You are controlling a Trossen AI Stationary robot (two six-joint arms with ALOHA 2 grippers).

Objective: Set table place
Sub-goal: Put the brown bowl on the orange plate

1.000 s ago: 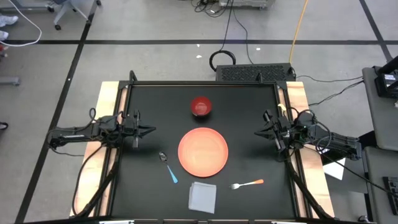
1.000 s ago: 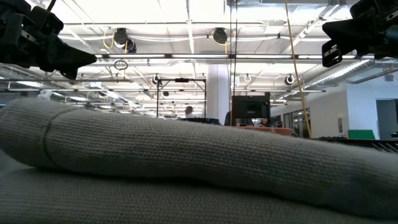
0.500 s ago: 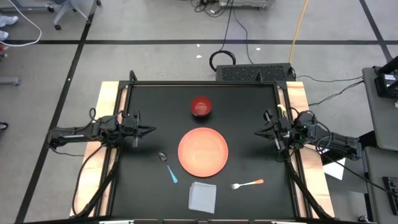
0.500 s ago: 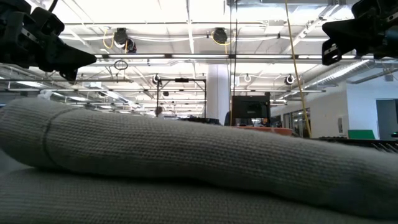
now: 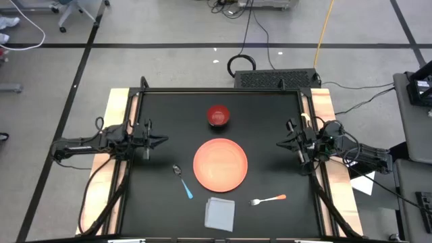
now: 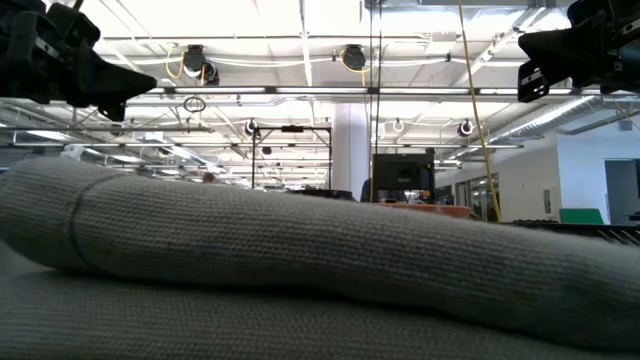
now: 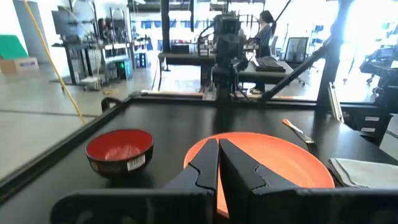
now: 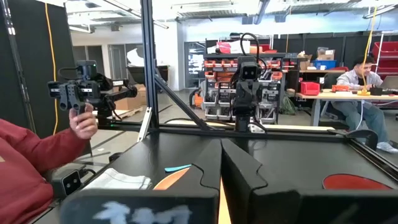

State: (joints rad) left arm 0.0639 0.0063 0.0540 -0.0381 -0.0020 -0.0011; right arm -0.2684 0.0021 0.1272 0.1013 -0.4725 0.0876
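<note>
On the black table (image 5: 155,209) lie an orange plate (image 5: 220,164) at the middle, a red bowl (image 5: 217,116) beyond it, a blue-handled spoon (image 5: 182,181) to the plate's left, an orange-handled fork (image 5: 268,200) near right, and a folded grey napkin (image 5: 220,212) near the front edge. My left gripper (image 5: 164,141) hovers shut over the table's left side, pointing at the plate (image 7: 273,158). My right gripper (image 5: 279,143) hovers shut over the right side, facing it. The napkin (image 6: 300,270) fills the low view's foreground.
Light wooden strips (image 5: 116,121) flank the table. A person in a red sleeve (image 8: 31,162) holding a hand-held device stands beyond the table's near side, and another person (image 8: 364,78) sits at a desk farther off. Bare table top lies between each gripper and the plate.
My left gripper has risen a little. The things on the table have stayed where they were.
</note>
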